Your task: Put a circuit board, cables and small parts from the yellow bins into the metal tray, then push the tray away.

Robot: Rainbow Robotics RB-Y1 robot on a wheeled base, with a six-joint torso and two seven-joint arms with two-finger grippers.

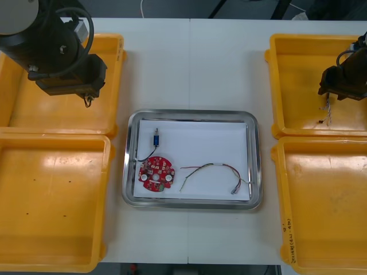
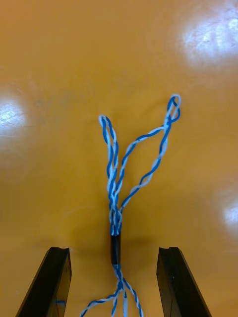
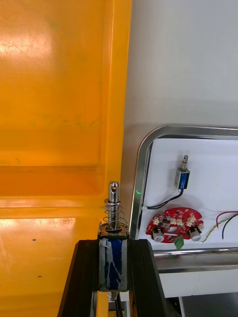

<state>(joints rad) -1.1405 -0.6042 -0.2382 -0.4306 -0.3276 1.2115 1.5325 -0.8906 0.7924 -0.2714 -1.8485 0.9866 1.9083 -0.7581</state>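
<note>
L arm: left hand [image 3: 113, 246] is over the far-left yellow bin [image 1: 109, 69], nr that bin's near-right corner. It's clamped on a small metal part [image 3: 113, 213]. Blue body sits betw the fingers, spring + pin stick out past the tips. Front view has the part hanging under the hand, above the bin floor.

R arm: right hand [image 2: 115, 255] is low over the far-right yellow bin [image 1: 298, 57], twd its right side. Fingers spread, gripping nothing. Blue/white twisted cable [image 2: 116, 163] lies on the bin floor. Its black sleeve sits betw the two fingers, touching neither, and the loops fan out beyond the tips.

Metal tray [image 1: 131, 160] is mid-counter [image 1: 189, 63] betw the bins, white inside. Contents:
- red circuit board [image 1: 156, 175], nr tray's near-left corner
- second small metal part [image 1: 156, 139], blue body, just beyond the board twd the tray's far edge, w/ a black lead curving to the tray's left rim
- red/yellow cable [image 1: 212, 171], along the near edge from beside the board to the near-right corner

Near-left bin [image 1: 57, 200] and near-right bin [image 1: 321, 212] sit at the counter's near corners.
</note>
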